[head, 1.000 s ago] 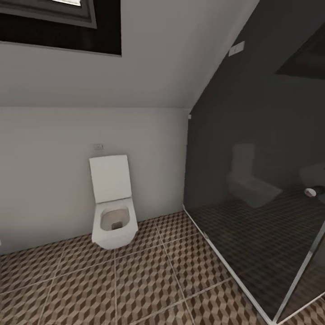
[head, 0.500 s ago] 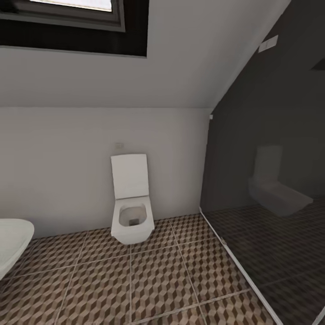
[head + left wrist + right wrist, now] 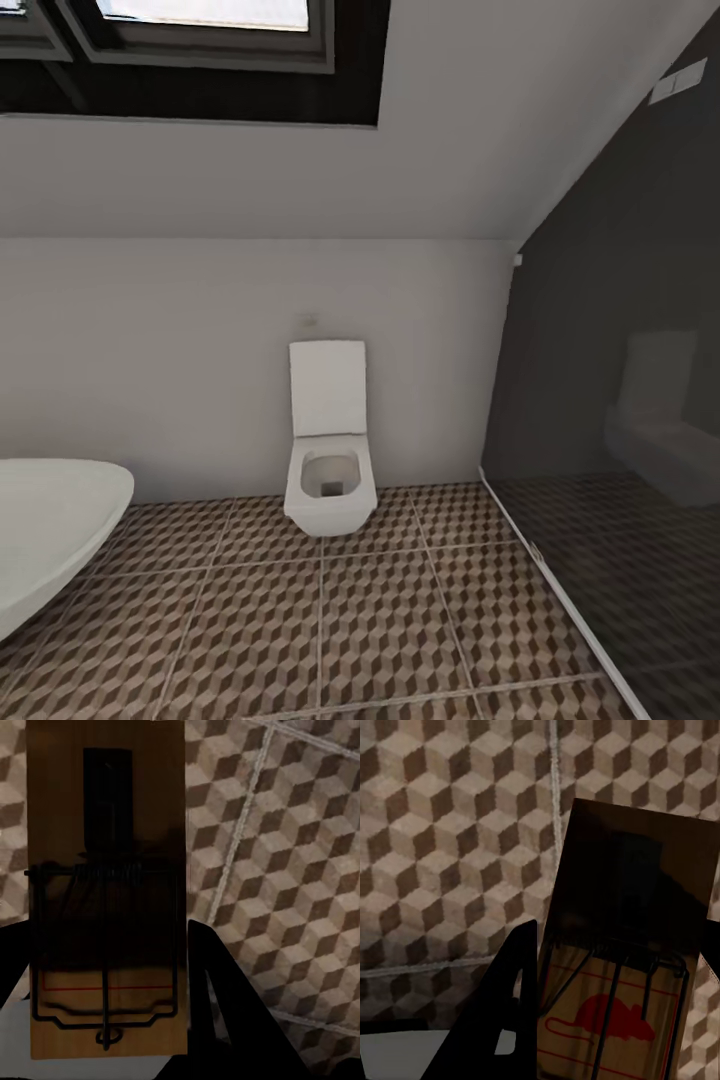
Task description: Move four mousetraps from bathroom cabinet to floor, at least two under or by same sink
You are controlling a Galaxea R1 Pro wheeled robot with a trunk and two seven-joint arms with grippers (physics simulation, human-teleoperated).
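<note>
In the left wrist view a mousetrap (image 3: 105, 810), a brown wooden slab with a dark wire spring and bar, sits between the black fingers of my left gripper (image 3: 105, 967), which is shut on it above the cube-pattern bathroom floor (image 3: 285, 870). A second mousetrap (image 3: 637, 870), printed with a red mouse, is held the same way in my right gripper (image 3: 619, 945), also over the tiles (image 3: 450, 832). The head view looks across the same floor (image 3: 380, 620). The cabinet and the sink are out of view.
A white wall-hung toilet (image 3: 328, 470) with its lid up stands against the far wall. The rim of a white oval bathtub (image 3: 40, 540) comes in at the left. A dark glass shower enclosure (image 3: 620, 480) closes the right side. A skylight (image 3: 200, 30) sits in the sloped ceiling.
The head camera has swung left: the toilet and the shower glass have slid right in the picture, and the bathtub rim has come into view at the left.
</note>
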